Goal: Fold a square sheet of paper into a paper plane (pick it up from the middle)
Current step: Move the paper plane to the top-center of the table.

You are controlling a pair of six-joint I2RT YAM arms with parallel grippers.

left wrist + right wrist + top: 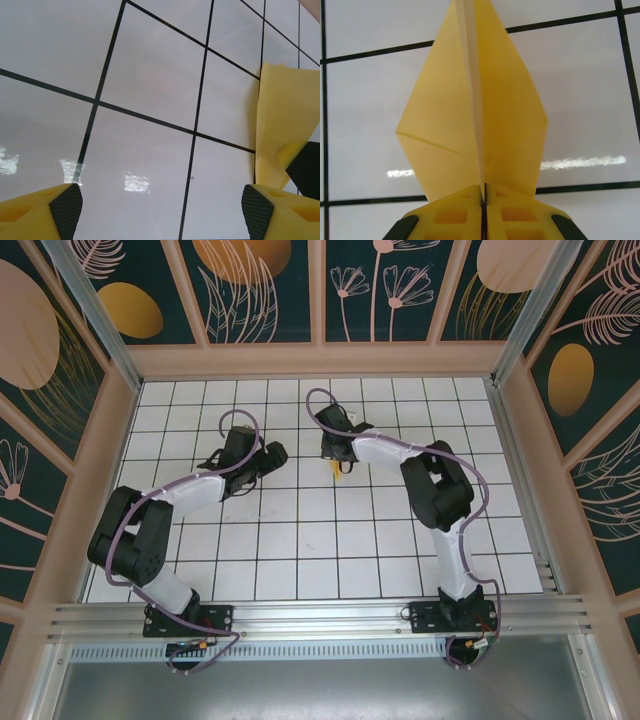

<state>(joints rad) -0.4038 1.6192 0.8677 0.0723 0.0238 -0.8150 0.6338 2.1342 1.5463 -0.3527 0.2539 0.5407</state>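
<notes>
A white tiled tabletop with black grid lines (300,530) sits inside a booth of dark wall panels painted with pale flowers and orange ovals (260,280).

The right gripper (483,194) is out over the far middle of the tiles. Its two yellow fingers (452,215) are pressed together, pinching the base of a yellow paper plane (470,110), a pointed dart with a raised centre fold. From the right wrist, the paper rises out of the pinch, widens to two side corners and narrows to a tip at the top edge of the view. A slanting crease crosses its left wing, with bare tiles and bright reflections behind.

The left gripper (161,200) is just to the left of it, with its jaws spread wide over a grid crossing and nothing between them. Its black-padded yellow fingertips (65,202) sit at the two lower corners of the left wrist view. That view catches one flat side of the plane at its right edge, close by the right-hand fingertip but apart from it.

From above, the plane is a small yellow sliver under the right gripper, and both arms bend inward from their bases at the near rail.
</notes>
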